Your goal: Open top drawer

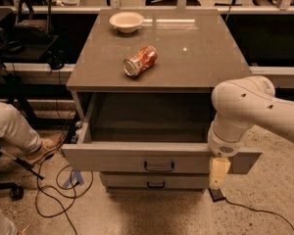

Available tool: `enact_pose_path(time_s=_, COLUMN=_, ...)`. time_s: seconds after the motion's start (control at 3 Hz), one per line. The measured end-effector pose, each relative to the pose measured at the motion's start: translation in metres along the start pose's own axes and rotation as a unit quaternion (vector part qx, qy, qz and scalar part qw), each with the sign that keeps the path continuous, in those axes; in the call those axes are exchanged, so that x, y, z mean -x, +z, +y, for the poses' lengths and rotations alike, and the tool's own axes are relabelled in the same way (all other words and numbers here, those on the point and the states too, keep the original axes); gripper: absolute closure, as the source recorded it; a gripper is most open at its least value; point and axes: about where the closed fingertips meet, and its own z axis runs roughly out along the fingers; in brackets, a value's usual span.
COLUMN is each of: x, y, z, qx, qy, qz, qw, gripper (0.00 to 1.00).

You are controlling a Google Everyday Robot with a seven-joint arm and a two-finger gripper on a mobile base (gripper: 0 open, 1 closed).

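The top drawer (112, 158) of the grey-beige cabinet stands pulled far out, its deep box bare inside. Its small black bar handle (159, 166) sits at the centre of the flat front. My gripper (218, 173) hangs down from the white arm (245, 106) in front of the drawer front's right end, well to the right of the handle and not touching it. Its beige tip reaches below the drawer front's lower edge.
A crushed red can (139, 60) lies on the cabinet top (201, 58), with a white bowl (127, 21) further back. A narrower lower drawer (132, 181) is closed. A seated person's leg and shoe (41, 148) and floor cables (59, 192) are at the left.
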Motion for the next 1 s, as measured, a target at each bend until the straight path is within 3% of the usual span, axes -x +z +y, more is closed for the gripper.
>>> enact_pose_path(time_s=0.33, x=-0.005, y=-0.008, z=0.021, qx=-0.006, qy=-0.002, qz=0.004, qw=1.0, gripper=0.5)
enact_pose_path(time_s=1.0, x=-0.013, y=-0.014, z=0.045, qx=-0.014, qy=0.006, qz=-0.005, qw=0.9999, gripper=1.0)
